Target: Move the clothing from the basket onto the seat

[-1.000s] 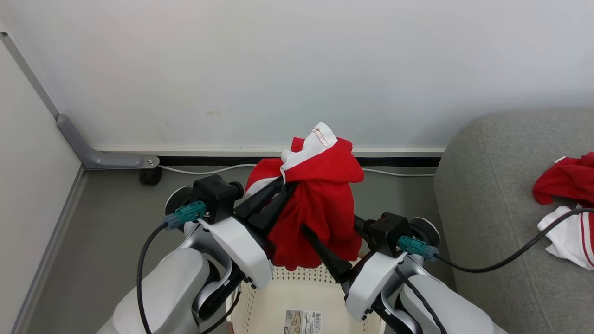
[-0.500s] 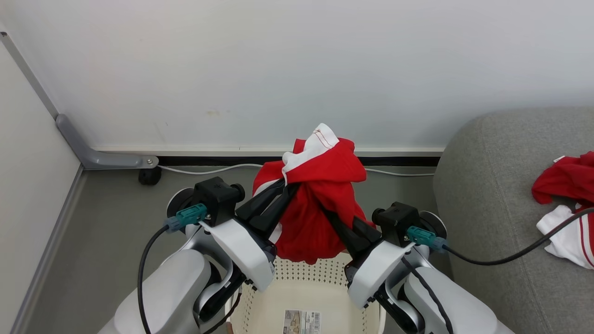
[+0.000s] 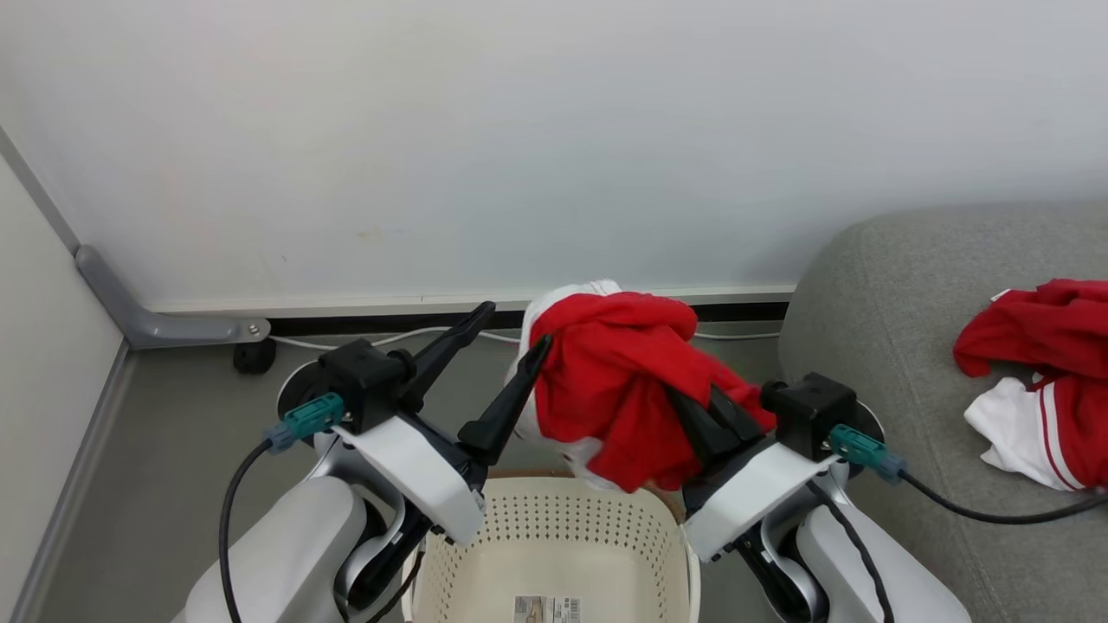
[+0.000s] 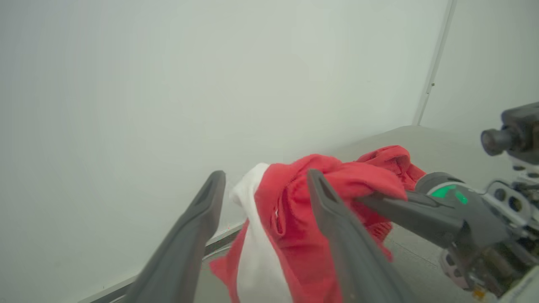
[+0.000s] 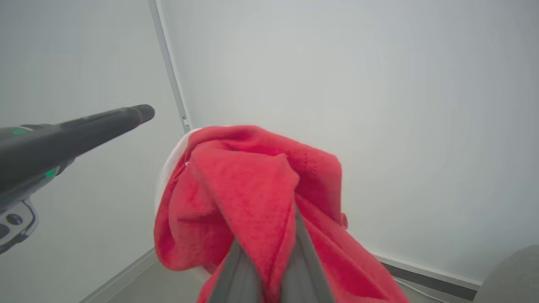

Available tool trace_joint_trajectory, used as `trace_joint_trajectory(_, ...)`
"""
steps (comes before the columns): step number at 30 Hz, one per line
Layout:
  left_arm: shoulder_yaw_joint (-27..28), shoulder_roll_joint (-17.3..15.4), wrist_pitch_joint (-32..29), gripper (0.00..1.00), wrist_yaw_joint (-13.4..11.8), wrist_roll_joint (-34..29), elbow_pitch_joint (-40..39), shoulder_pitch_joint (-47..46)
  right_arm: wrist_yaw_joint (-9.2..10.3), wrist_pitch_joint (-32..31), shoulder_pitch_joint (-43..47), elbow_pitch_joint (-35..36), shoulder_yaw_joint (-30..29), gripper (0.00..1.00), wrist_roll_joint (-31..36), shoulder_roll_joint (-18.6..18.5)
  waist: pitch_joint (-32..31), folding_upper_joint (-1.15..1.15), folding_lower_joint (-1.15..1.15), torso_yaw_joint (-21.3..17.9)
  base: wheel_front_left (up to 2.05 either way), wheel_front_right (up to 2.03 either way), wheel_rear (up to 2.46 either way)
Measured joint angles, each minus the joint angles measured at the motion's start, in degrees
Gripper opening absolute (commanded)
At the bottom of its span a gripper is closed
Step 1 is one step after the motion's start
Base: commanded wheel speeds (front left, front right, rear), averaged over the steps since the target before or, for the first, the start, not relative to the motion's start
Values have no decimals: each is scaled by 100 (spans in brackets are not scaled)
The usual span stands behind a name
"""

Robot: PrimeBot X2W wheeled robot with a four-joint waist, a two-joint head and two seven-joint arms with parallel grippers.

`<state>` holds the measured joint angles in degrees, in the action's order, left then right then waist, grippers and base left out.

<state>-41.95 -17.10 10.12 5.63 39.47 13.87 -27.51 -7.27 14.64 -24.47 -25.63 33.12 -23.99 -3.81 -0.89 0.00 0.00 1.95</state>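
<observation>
Right pincer [image 3: 691,394] — clothing [image 3: 615,381] in its grip

Red garment [image 3: 619,398] centre, red garment [image 3: 1052,333] right: I count two. Basket [image 3: 554,536]: one, near me. Sofa [image 3: 866,363]: one, right. Paper label [image 3: 544,608] in basket: one.

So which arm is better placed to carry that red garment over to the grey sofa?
The right arm. The right end effector is shut on the red garment, held above the basket, on the side nearer the sofa. The left end effector is open and grips nothing.
</observation>
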Motion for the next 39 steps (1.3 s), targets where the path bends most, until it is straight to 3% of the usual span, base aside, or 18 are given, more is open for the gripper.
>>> trace_joint_trajectory(11, 409, -221, 255, 100, -513, 151, -274, 680, 0, 0, 716, 711, -1031, 0, 127, 15, -167, 0, 0, -244, 0, 0, 0)
trace_joint_trajectory(26, 1083, -360, 410, 100, -1012, 236, -334, 1642, 0, 1, 1417, 1173, -1470, 0, 138, 41, -273, 0, 0, -677, 0, 0, 0)
trace_joint_trajectory(33, 1619, -369, 411, 100, -1152, 236, -356, 2201, 1, 0, 1825, 1457, -1801, 0, 145, 62, -325, 0, 0, -657, 0, 0, 0)
trace_joint_trajectory(39, 1833, -348, 428, 100, -1115, 42, -374, 2513, 0, 1, 2095, 1599, -1971, 0, 248, 71, -314, 0, 0, -659, 0, 0, 0)
